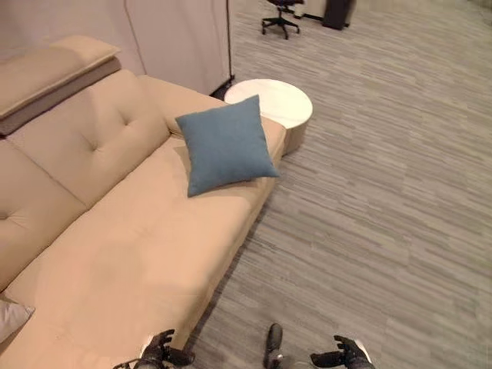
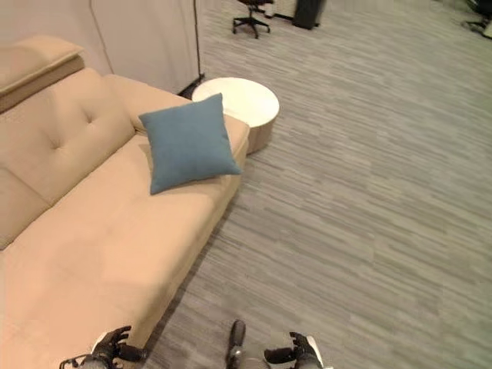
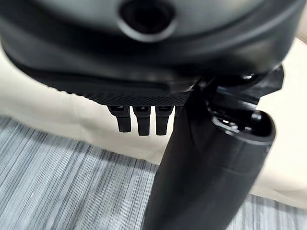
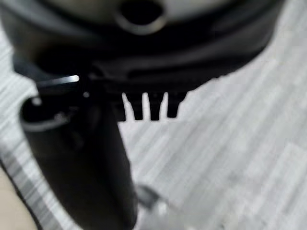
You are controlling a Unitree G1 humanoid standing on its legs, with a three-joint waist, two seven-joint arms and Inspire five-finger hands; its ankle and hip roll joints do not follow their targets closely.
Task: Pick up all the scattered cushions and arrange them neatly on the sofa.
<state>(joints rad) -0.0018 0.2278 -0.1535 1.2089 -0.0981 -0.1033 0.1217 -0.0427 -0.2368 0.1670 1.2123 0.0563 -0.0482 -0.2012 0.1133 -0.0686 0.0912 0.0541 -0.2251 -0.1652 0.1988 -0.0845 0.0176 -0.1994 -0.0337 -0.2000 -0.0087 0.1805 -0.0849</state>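
Note:
A blue cushion (image 1: 227, 144) leans against the arm at the far end of the beige sofa (image 1: 131, 254), upright on the seat. A corner of a pale grey cushion (image 1: 11, 317) pokes in at the sofa's near left edge. My left hand (image 1: 159, 351) hangs low by the sofa's front edge, fingers straight and holding nothing, as its wrist view shows with the fingers (image 3: 139, 120) over the sofa front and carpet. My right hand (image 1: 344, 355) hangs over the carpet, its fingers (image 4: 153, 106) straight and empty.
A round white side table (image 1: 270, 104) stands just past the sofa's far arm. A grey partition wall (image 1: 177, 38) rises behind the sofa. A black office chair (image 1: 280, 17) stands far off on the grey striped carpet (image 1: 369, 200).

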